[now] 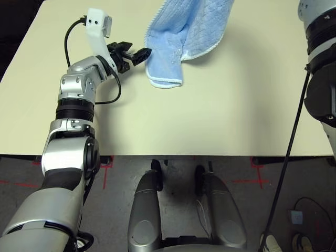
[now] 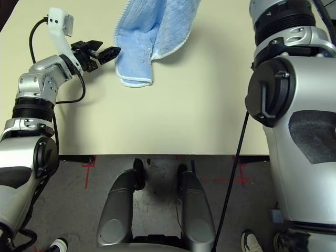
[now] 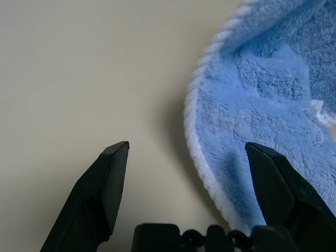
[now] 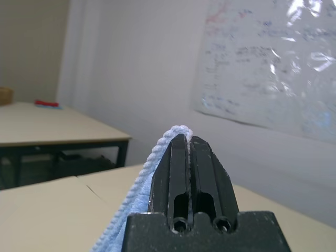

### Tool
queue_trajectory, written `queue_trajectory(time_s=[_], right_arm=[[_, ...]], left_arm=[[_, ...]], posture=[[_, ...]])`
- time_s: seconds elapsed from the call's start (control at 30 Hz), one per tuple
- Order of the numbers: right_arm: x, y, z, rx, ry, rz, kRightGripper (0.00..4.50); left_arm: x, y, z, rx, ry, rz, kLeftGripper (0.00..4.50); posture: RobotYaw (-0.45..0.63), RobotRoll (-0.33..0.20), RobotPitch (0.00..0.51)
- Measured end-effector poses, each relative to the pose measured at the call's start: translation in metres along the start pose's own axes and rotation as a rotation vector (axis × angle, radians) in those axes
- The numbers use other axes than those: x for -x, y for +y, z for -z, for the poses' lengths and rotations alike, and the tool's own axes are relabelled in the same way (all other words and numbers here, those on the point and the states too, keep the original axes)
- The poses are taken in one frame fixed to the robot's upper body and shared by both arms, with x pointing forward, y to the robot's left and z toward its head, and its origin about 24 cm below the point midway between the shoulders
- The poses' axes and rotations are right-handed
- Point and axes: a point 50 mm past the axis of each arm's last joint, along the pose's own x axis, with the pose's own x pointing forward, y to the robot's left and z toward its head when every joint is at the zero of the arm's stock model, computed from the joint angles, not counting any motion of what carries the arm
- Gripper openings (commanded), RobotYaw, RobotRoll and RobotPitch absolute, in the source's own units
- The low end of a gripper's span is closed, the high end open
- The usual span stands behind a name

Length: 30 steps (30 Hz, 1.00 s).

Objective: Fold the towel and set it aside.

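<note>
A: Start on the left. What's the left hand (image 1: 137,52) doing?

B: It's low over the desk (image 1: 220,115), spread wide with nothing between its fingers (image 3: 110,178). It points toward the right, at the hanging towel (image 1: 178,42). In the left wrist view one finger sits over bare desk and the other is just in front of the towel's white-edged rim.

A: And the towel itself?

B: Light blue terry, draped from above at the far middle of the desk. Its lower fold rests on the desk surface, just right of the left hand's fingertips.

A: The right hand?

B: The right hand (image 4: 185,144) is raised, clamped tight on the towel's white corded edge; the cloth falls away beneath it.

A: The surface?

B: A plain cream desk top, matte and unmarked. Below its near edge the floor (image 1: 126,178) is dark grey with red tape marks.

A: Anything of the room?

B: From the right wrist, pale walls, another cream table (image 4: 52,126) on dark legs with a red object on it, and a whiteboard (image 4: 273,68) covered in faint writing on the right.
</note>
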Motion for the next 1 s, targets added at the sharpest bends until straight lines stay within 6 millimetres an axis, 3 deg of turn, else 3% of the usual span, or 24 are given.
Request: queue_trajectory(time_s=[0.27,0.7,1.0], right_arm=[[-0.008,0.01,-0.002,-0.021,-0.038,-0.034,0.03],[-0.004,0.003,-0.002,-0.014,-0.026,-0.011,0.03],[-0.001,0.001,-0.002,-0.01,-0.022,-0.003,0.0]], left_arm=[[-0.005,-0.011,0.008,0.074,0.021,0.094,4.5],[0.016,-0.021,0.008,0.303,0.124,0.255,4.5],[0.012,-0.027,0.009,0.348,0.123,0.25,1.25]], posture=[[0.09,0.0,0.309],[0.08,0.0,0.313],[0.07,0.0,0.312]])
